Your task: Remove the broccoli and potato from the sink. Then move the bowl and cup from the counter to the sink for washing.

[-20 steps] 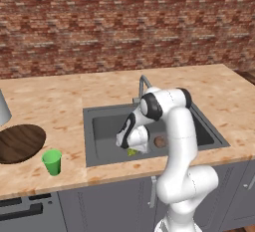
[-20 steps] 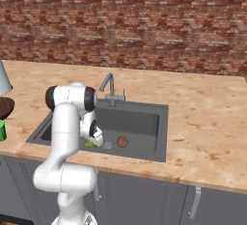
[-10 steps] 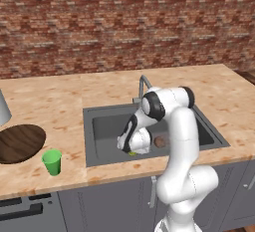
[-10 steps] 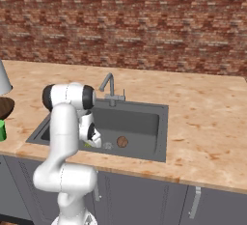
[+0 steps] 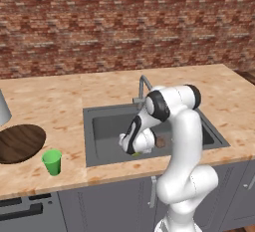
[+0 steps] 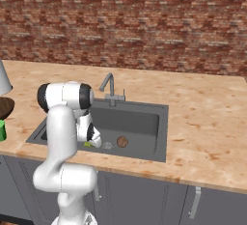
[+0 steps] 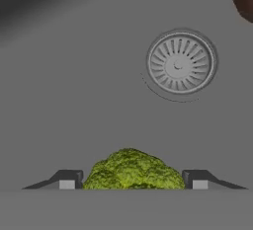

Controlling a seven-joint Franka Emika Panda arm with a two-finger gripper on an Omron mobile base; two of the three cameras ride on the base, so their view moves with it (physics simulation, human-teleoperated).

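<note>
Red brick backs the beige worktop while the claw sits low in the sink, fingertips fairly wide, hugging the broccoli at each side, grip unconfirmed; it looks light, crumbly and best pinched across the crown. Hand view adds the drain; base views add the potato, bowl and cup

White arm w/ dark joints, small dark fingertips.

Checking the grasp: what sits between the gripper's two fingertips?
In the hand view, the broccoli sits between the gripper's fingertips, on the sink floor.
</note>
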